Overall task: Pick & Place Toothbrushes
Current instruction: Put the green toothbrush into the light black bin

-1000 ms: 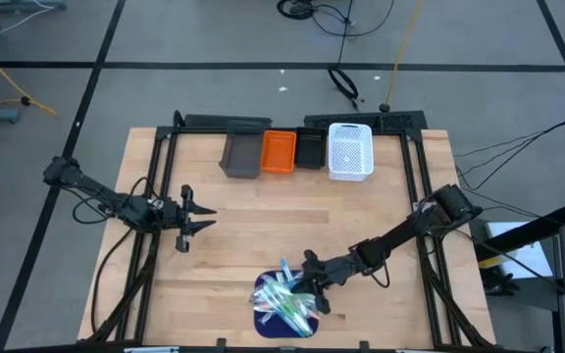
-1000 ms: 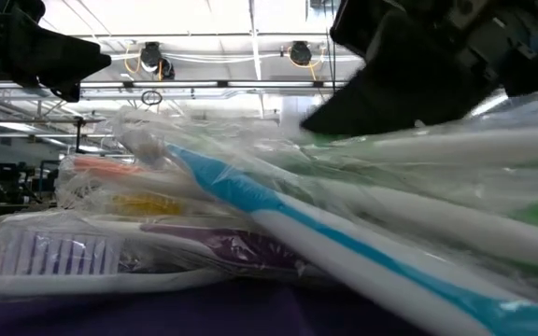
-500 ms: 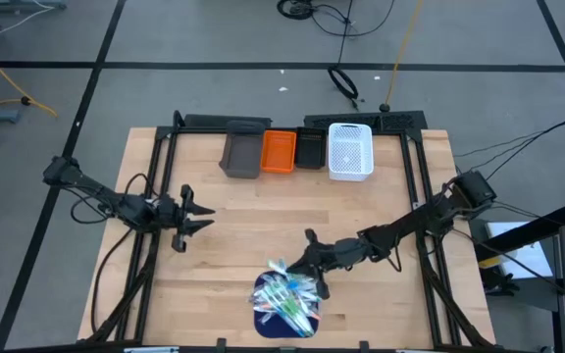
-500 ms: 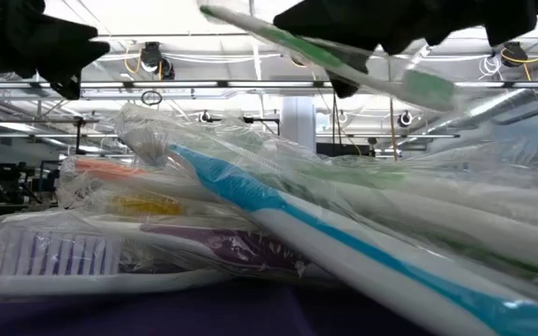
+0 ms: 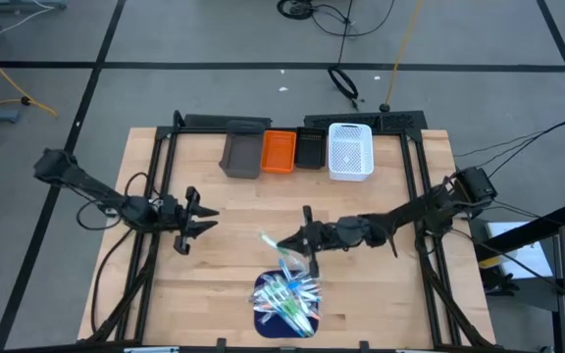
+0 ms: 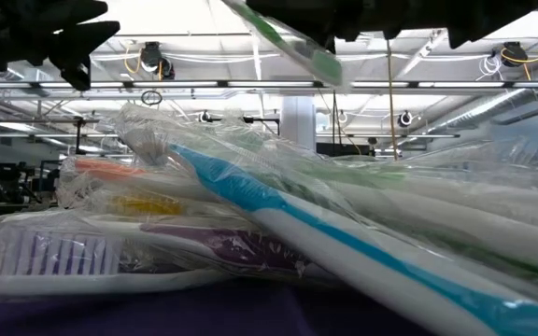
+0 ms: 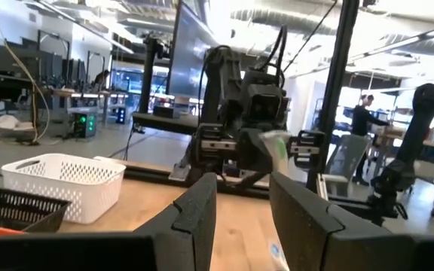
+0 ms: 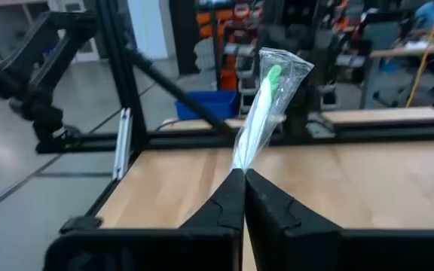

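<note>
The toothbrushes (image 5: 287,299) lie in a heap of clear wrappers on a dark blue mat (image 5: 263,319) near the table's near edge; in the low view the toothbrush heap (image 6: 278,224) fills the picture. My right gripper (image 5: 300,242) hovers just beyond the heap's far side, shut on one wrapped green-and-white toothbrush (image 8: 266,105). That held toothbrush (image 6: 288,42) shows above the heap in the low view. My left gripper (image 5: 202,221) waits open over the table's left half, its fingers (image 7: 202,207) pointing toward the right arm. My right gripper pinches the wrapped toothbrush partway along between its two fingers. The fingers lie level and point toward the table's left, along the stick. One end of the toothbrush, with its green tip (image 8: 273,74), sticks out past the fingertips, lifted clear above the heap.
A grey bin (image 5: 241,154), an orange bin (image 5: 279,152), a black bin (image 5: 309,149) and a white bin (image 5: 350,150) stand in a row at the table's far edge. Bare wood (image 5: 253,206) lies between the bins and the heap. A black frame (image 5: 165,176) borders the table.
My right gripper has risen from the heap and drawn toward the table's far edge, taking one wrapped toothbrush with it. That toothbrush, down among the others a second ago, now hangs clear above them. The heap itself has stayed on the mat.
</note>
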Available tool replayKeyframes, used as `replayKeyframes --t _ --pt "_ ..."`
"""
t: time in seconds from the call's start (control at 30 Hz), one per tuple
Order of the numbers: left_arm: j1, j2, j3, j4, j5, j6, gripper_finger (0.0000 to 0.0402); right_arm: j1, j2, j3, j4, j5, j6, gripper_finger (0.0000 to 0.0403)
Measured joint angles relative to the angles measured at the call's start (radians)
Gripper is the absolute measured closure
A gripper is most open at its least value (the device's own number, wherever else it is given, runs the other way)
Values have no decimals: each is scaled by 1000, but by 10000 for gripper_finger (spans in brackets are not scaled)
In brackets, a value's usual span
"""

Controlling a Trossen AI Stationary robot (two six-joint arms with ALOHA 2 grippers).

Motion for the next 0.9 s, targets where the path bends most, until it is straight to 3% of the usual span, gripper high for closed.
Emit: replayKeyframes --t 0.2,0.57,0.9 --pt "46 200 63 116 2 -13 277 -35 0 0 86 -1 -31 403" --pt "116 534 331 110 13 -35 277 -79 1 0 154 -1 -65 403" --pt "171 731 492 111 145 -91 277 -117 -12 0 204 5 -119 403"
